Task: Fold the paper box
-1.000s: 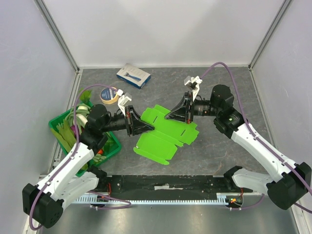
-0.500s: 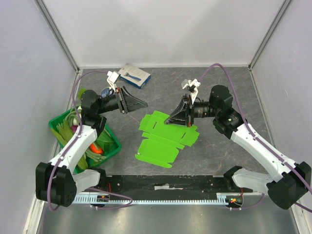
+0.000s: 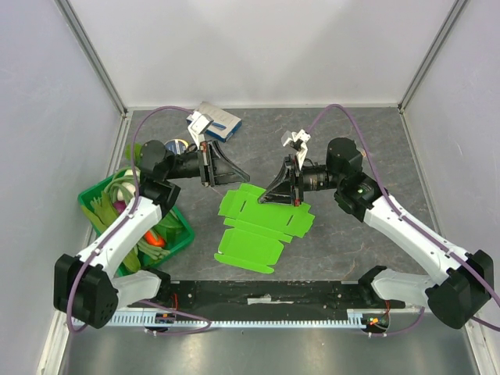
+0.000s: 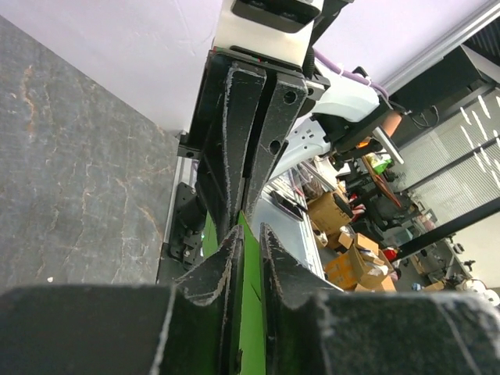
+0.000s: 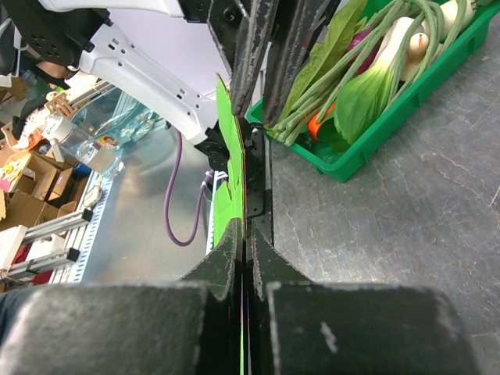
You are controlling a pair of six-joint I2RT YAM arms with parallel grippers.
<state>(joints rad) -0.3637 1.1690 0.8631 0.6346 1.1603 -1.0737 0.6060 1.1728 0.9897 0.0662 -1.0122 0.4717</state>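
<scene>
**Progress.** The paper box point(image 3: 258, 230) is held up as an open blank above the middle of the table point(image 3: 351, 141). Its crease lines and side tabs are plain to see from above. No wall stands upright, no tab is tucked, and no corner is closed. The whole blank is held well up off the table. My judgement is that the folding has hardly begun. Raising the walls, turning the flaps in and locking the tabs are all left to do.

**Right gripper.** The right gripper point(image 3: 273, 195) reaches in from the right to the far edge of the blank, about midway along it. In its wrist view the fingers point(image 5: 223, 258) are pressed together with the lime card edge-on between them. It is pinching the card.

**Left gripper.** The left gripper point(image 3: 237, 178) comes in from the left and points at the far left corner of the blank, just beside the other gripper and facing it. In its wrist view the jaws stand a narrow way apart, with a strip of green showing in the slot. I cannot tell whether they bear on the card or merely straddle it.

**Position of the work.** Most of the blank spreads from the two tips toward the arm bases, in the air above the table. It is apart from the green crate point(image 3: 180, 238) of vegetables on the left. It is well apart from the blue-and-white carton point(image 3: 215, 121) at the far side.
</scene>
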